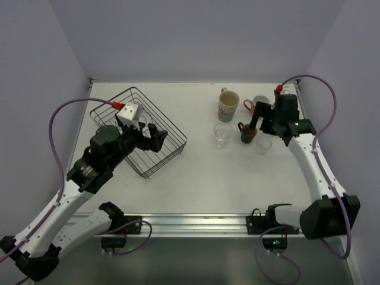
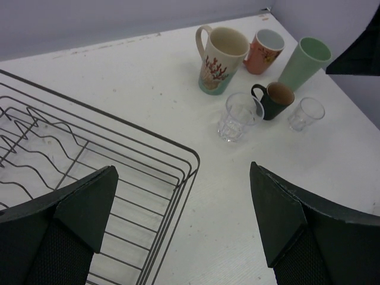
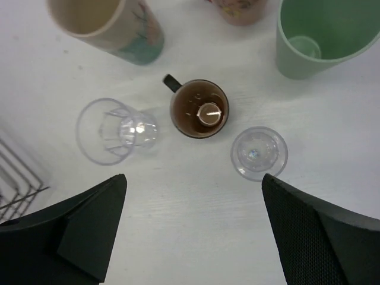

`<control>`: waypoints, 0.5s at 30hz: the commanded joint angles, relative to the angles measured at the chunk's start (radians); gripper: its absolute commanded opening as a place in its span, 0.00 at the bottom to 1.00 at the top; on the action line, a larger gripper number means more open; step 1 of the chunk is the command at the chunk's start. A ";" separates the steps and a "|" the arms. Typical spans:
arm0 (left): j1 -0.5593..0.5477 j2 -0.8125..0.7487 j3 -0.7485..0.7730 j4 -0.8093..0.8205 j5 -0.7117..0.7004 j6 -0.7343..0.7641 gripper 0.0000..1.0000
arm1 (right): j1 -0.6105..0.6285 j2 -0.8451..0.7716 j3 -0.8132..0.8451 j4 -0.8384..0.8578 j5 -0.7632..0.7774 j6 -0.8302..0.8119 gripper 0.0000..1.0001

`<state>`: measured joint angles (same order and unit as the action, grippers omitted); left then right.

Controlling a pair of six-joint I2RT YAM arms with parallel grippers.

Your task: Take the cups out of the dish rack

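Note:
The black wire dish rack [image 1: 138, 132] stands at the left of the table, and no cup shows inside it [image 2: 71, 160]. Right of it stand the cream patterned mug [image 1: 228, 105], the salmon-pink mug [image 2: 265, 50], the pale green cup [image 2: 303, 62], the dark brown mug [image 3: 199, 109], a larger clear glass [image 3: 113, 130] and a smaller clear glass [image 3: 259, 153]. My left gripper [image 2: 183, 172] hangs open over the rack's right corner, holding nothing. Above the table just in front of the brown mug and the two glasses, my right gripper [image 3: 193, 178] is open and empty.
White walls close in the table at the back and both sides. The cups cluster near the back right corner. A corner of the rack [image 3: 15, 178] shows at the left edge of the right wrist view. Purple cables loop from both arms.

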<state>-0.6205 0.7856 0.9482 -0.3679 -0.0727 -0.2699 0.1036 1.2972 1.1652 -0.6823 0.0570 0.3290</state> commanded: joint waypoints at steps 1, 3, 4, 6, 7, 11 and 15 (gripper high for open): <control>-0.002 -0.008 0.073 0.024 -0.035 -0.020 1.00 | -0.005 -0.172 0.004 0.058 -0.077 0.031 0.99; -0.002 -0.005 0.096 0.027 -0.038 -0.025 1.00 | -0.004 -0.287 -0.012 0.079 -0.106 0.042 0.99; -0.002 -0.005 0.106 0.024 -0.041 -0.031 1.00 | -0.002 -0.332 -0.019 0.102 -0.114 0.047 0.99; -0.004 -0.006 0.129 0.017 -0.047 -0.034 1.00 | -0.004 -0.465 -0.050 0.131 -0.144 0.067 0.99; -0.002 -0.009 0.148 0.015 -0.064 -0.044 1.00 | -0.004 -0.510 -0.059 0.162 -0.161 0.074 0.99; -0.002 -0.037 0.195 0.038 -0.107 -0.066 1.00 | -0.004 -0.729 -0.113 0.251 -0.243 0.113 0.99; -0.002 -0.097 0.218 0.073 -0.150 -0.069 1.00 | -0.002 -0.898 -0.124 0.302 -0.247 0.134 0.99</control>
<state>-0.6205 0.7406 1.1114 -0.3588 -0.1623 -0.3222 0.1040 0.4633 1.0554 -0.4732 -0.1509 0.4267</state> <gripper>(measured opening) 0.997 0.987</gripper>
